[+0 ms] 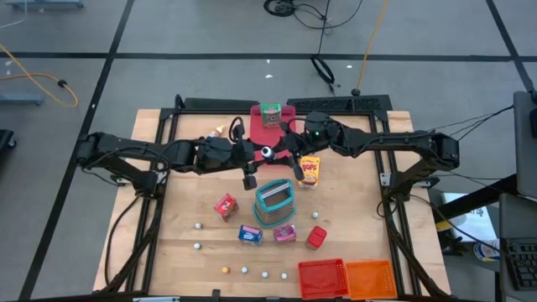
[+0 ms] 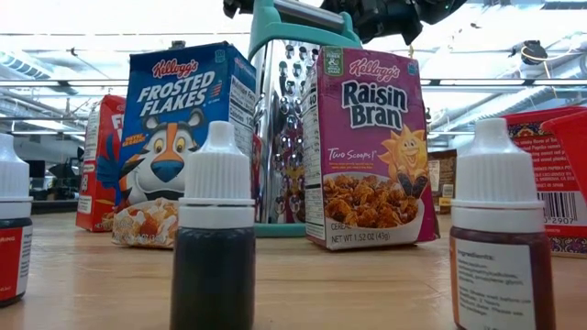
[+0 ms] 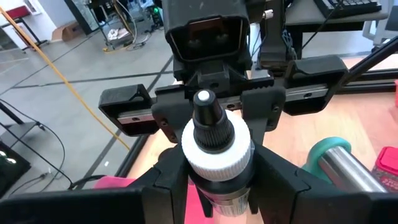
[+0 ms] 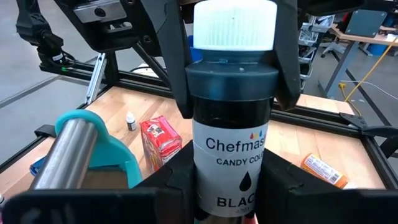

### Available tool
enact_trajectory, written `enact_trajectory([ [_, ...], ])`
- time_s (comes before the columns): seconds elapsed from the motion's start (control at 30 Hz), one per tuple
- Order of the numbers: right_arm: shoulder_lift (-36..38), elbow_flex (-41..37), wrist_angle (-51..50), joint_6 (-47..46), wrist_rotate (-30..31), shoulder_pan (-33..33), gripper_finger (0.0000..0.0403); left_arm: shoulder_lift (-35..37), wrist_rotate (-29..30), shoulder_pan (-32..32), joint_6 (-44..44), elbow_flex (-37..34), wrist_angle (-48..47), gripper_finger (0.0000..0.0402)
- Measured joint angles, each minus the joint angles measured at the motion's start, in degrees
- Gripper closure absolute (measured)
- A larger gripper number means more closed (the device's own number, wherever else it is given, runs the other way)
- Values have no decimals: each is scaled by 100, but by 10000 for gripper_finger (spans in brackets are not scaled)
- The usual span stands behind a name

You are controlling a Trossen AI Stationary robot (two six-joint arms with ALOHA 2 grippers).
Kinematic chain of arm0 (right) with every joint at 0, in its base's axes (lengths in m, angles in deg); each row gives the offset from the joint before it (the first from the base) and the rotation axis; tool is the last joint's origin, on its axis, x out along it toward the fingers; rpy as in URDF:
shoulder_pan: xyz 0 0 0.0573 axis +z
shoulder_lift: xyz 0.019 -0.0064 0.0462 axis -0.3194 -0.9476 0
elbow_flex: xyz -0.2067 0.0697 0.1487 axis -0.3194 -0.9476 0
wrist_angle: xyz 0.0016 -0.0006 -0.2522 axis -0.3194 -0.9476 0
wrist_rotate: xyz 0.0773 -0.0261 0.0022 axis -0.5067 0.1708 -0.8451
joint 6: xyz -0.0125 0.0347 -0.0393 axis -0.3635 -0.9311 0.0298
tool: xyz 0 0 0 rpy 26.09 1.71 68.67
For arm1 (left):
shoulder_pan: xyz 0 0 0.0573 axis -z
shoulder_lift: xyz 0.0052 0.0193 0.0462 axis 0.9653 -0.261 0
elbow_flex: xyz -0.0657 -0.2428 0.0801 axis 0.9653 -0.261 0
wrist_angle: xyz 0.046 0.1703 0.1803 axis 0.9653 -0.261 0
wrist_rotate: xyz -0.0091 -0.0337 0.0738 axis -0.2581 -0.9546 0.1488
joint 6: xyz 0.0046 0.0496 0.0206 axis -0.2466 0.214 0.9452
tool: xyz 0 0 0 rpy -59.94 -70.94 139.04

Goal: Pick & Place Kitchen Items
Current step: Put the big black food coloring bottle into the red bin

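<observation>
A small black-filled dropper bottle with a white ribbed cap [image 1: 266, 153] hangs in the air between my two grippers, over the table's middle between the pink tray [image 1: 254, 126] and the teal-handled grater [image 1: 274, 201]. My left gripper [image 3: 221, 186] reaches it from the table's left and my right gripper [image 4: 227, 186] from the right; both are shut on it. Toy cereal boxes stand upright near the grater: Frosted Flakes [image 2: 188, 137] and Raisin Bran [image 2: 371, 147]. More dropper bottles [image 2: 213, 229] [image 2: 500, 238] stand on their bases near the front edge. My left gripper pinches the bottle just below the white cap [image 3: 217, 152], one finger [image 4: 174, 62] on each side of the neck, coming level from the table's left. The bottle stands upright, clear of the table. My right gripper pinches the bottle's labelled body [image 4: 231, 155] between its two fingers [image 4: 180, 180], lower than the left gripper's hold, coming level from the table's right. The bottle is upright and lifted clear.
A green box [image 1: 270, 115] sits on the pink tray. A yellow-orange box [image 1: 310, 170], a red box [image 1: 226, 205] and a red packet [image 1: 316, 238] lie around the grater. A red bin [image 1: 323, 277] and an orange bin [image 1: 369, 278] stand at the near right edge. Small bottles dot the near side.
</observation>
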Motion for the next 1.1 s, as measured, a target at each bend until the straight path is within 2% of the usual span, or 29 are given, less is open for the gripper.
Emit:
enact_trajectory([
  [0.17,0,0,-12,2,6,0,304,0,88,39,141,0,-107,256],
  [0.43,90,7,-103,-41,-41,-5,304,331,425,175,223,-10,-505,214],
  [0.53,182,-2,-316,-56,-326,4,306,492,844,257,145,0,-684,205],
  [0.6,269,2,-350,-89,-571,60,306,658,1181,339,-30,-25,-1161,203],
  [0.7,463,2,-674,-24,-627,241,306,781,1456,383,-327,1,-1361,202],
  [0.87,815,-14,-1000,107,-618,793,306,845,1574,435,-775,-10,-1893,202],
  [0.97,1122,-300,-980,144,-485,1185,306,829,1589,464,-983,-20,-2039,202],
  [1.1,1593,-1045,-701,112,345,1732,306,829,1607,513,-1223,-20,-2121,201],
])
